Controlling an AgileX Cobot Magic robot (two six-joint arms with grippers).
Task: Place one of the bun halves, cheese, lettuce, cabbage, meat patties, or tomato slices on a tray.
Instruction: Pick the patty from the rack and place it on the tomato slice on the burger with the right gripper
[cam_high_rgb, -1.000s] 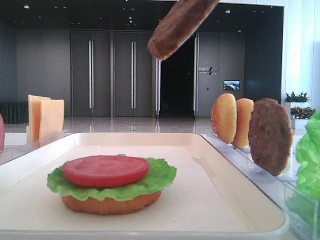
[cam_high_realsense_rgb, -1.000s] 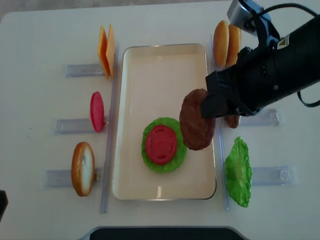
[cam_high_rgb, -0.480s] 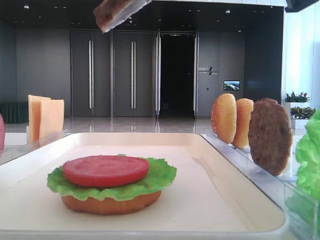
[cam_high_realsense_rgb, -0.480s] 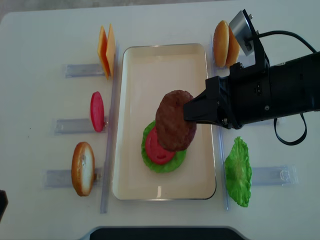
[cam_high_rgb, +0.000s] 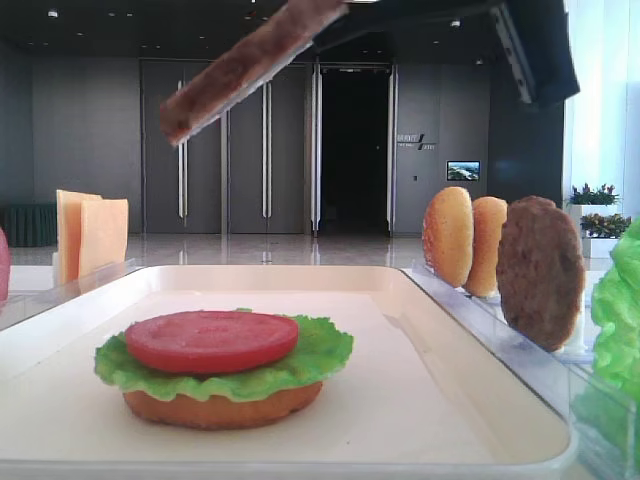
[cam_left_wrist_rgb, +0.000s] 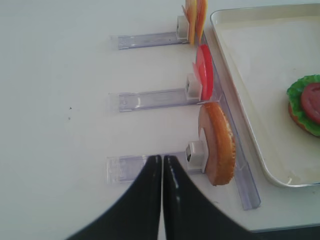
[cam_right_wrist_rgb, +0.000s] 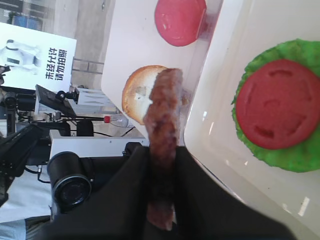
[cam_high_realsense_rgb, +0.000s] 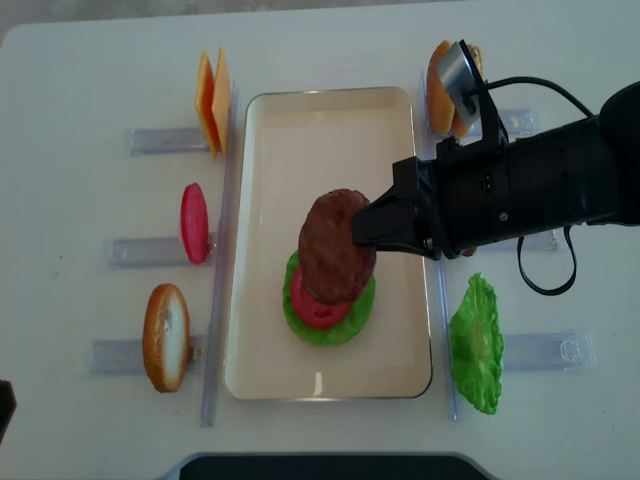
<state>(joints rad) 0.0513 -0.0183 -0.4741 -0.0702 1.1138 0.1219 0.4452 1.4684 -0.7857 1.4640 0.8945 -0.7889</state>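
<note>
One meat patty (cam_high_realsense_rgb: 335, 245) is in transit, clamped edge-on between the fingers of the right gripper (cam_high_realsense_rgb: 385, 225) and hanging above the middle of the tray (cam_high_realsense_rgb: 330, 110), at centre frame in the overhead view. In the low front view the patty (cam_high_rgb: 245, 65) sits tilted in the upper left of the frame, well clear of the stack below. The right wrist view confirms the hold: dark fingers pressed on both flat faces of the patty (cam_right_wrist_rgb: 162, 145).

Stack on the tray, bottom up: bun half (cam_high_rgb: 220, 408), lettuce (cam_high_rgb: 325, 350), tomato slice (cam_high_rgb: 212, 340). The second patty (cam_high_rgb: 540, 270) stands in its rack at the right of the frame beside two bun halves (cam_high_rgb: 448, 236); the cheese (cam_high_rgb: 92, 235) stands at the left.

Step in hand, by my reading: carrying the patty to the stack, release not yet made.

Next move calls for levelling the patty, centring it over the tomato slice, lowering until it rests there, then parting the fingers. Overhead, the patty overlaps the upper half of the tomato slice (cam_high_realsense_rgb: 318, 300), though its height makes true alignment hard to judge from that view.

Left gripper (cam_left_wrist_rgb: 161, 165), lower centre of its wrist view: fingers together, holding nothing, idle over the surface (cam_left_wrist_rgb: 60, 75) near a racked bun half (cam_left_wrist_rgb: 218, 142).
</note>
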